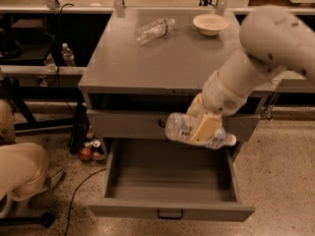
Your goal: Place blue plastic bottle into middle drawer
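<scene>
My gripper (204, 128) is shut on the blue plastic bottle (184, 128), a stout clear bottle with a pale label and a white cap pointing right. It holds the bottle on its side, in the air above the back of the open middle drawer (170, 211), a wide grey tray with a low front panel and a small black handle. The bottle hangs in front of the shut upper drawer (128, 123). My arm (266, 48) reaches in from the upper right.
A slimmer clear bottle (153, 30) lies on its side on the grey cabinet top (162, 63), and a pale bowl (210, 23) stands at the back right. A person's knee (19, 173) is at the left. Small items (88, 150) and cables lie on the floor by the cabinet.
</scene>
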Action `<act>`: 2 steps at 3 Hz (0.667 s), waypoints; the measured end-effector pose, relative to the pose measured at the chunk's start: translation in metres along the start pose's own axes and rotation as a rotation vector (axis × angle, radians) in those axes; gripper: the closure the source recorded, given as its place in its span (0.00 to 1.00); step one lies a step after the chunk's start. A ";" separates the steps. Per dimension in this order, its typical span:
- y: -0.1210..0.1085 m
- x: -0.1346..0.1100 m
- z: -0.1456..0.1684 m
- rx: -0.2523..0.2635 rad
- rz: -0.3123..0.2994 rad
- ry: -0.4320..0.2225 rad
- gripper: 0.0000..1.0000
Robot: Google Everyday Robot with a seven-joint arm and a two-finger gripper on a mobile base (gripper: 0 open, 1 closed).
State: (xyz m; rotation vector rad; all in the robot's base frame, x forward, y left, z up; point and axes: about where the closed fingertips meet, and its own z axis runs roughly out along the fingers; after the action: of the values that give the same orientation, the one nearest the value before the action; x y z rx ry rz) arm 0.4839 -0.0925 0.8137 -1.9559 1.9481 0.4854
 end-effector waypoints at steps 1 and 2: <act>0.025 0.014 0.065 -0.032 0.070 -0.093 1.00; 0.025 0.021 0.093 0.001 0.101 -0.120 1.00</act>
State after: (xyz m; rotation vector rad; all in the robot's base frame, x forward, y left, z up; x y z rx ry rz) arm 0.4590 -0.0674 0.7216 -1.7906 1.9776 0.6128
